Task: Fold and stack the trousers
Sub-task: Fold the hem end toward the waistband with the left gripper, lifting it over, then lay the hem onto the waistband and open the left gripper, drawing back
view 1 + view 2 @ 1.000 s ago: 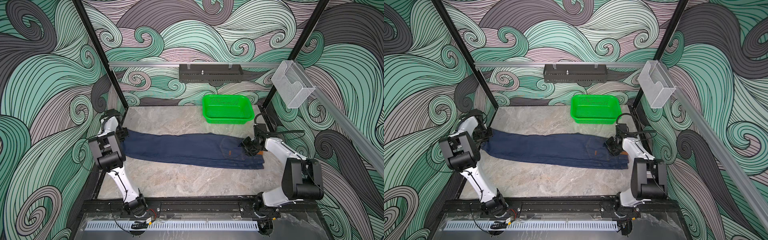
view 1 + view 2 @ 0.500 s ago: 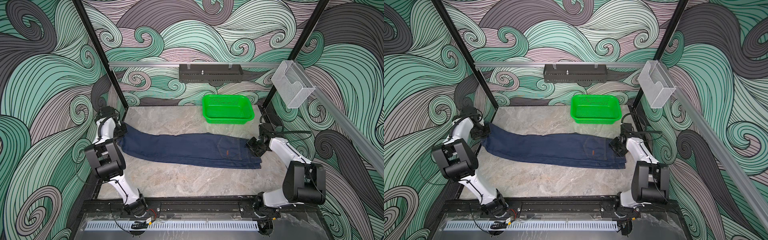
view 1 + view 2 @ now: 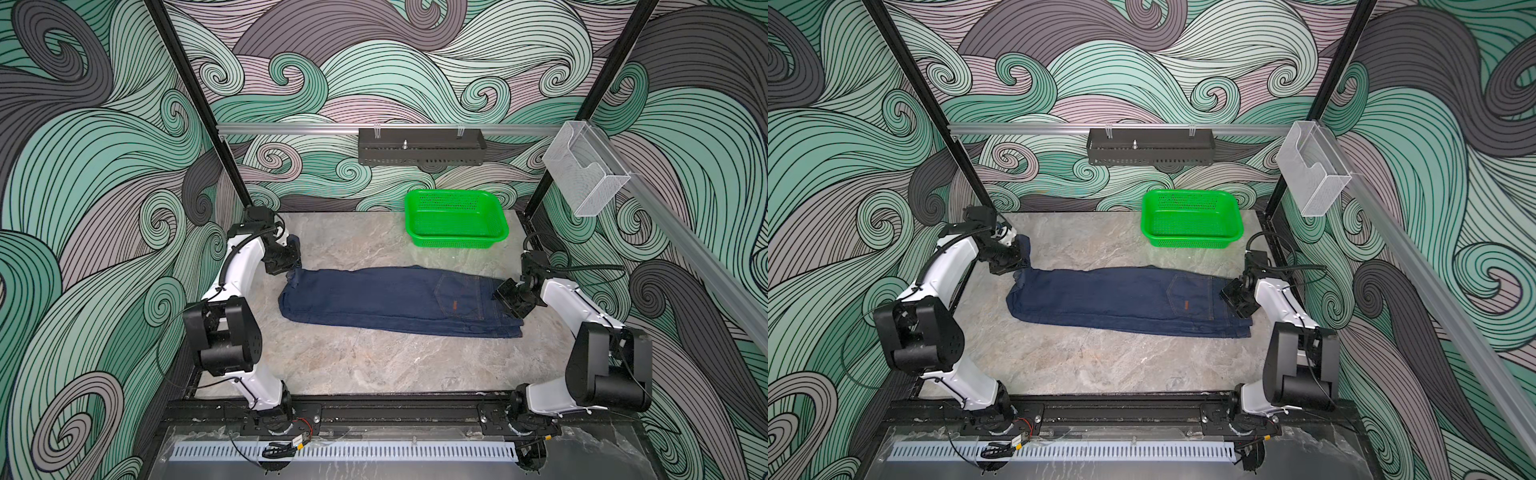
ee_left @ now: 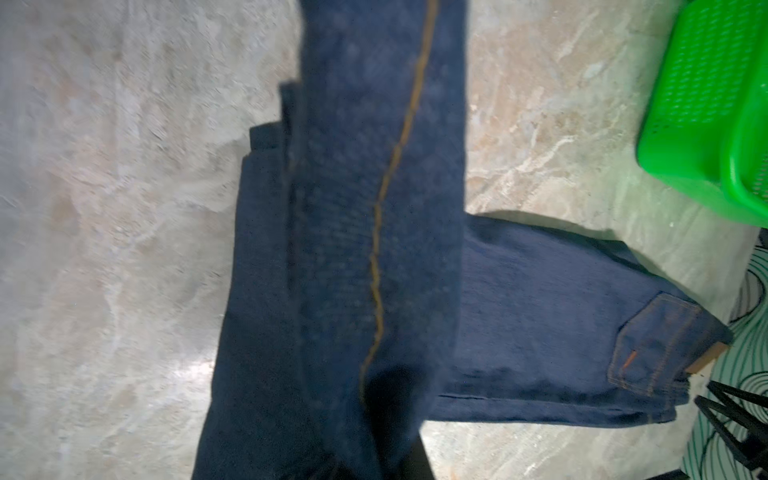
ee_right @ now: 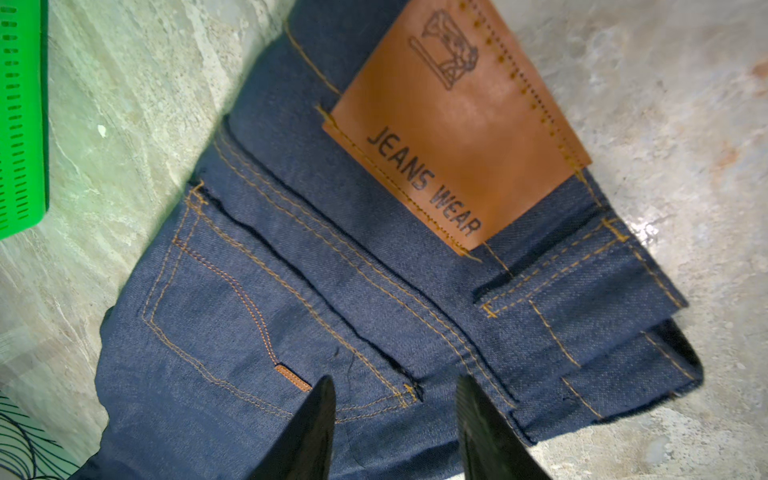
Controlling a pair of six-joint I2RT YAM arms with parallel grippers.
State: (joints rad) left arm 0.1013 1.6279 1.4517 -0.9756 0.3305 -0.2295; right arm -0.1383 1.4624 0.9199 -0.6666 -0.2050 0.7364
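Fold in hand: L gripper (image 3: 290, 272) is clamping raised hem end (image 3: 1025, 244) of trousers (image 3: 399, 299), R gripper (image 5: 395, 382) is hovering unclenched over waistband (image 5: 540, 270); next you're needing to carry hem across w/o slack.

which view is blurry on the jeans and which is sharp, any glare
Left wrist view: motion-smeared, the trousers and their orange seam look soft, with a bright patch on the table. Right wrist view: sharp, the leather patch lettering reads clearly; the right end effector is dark and soft-edged. Both top views: even light, no strong glare.
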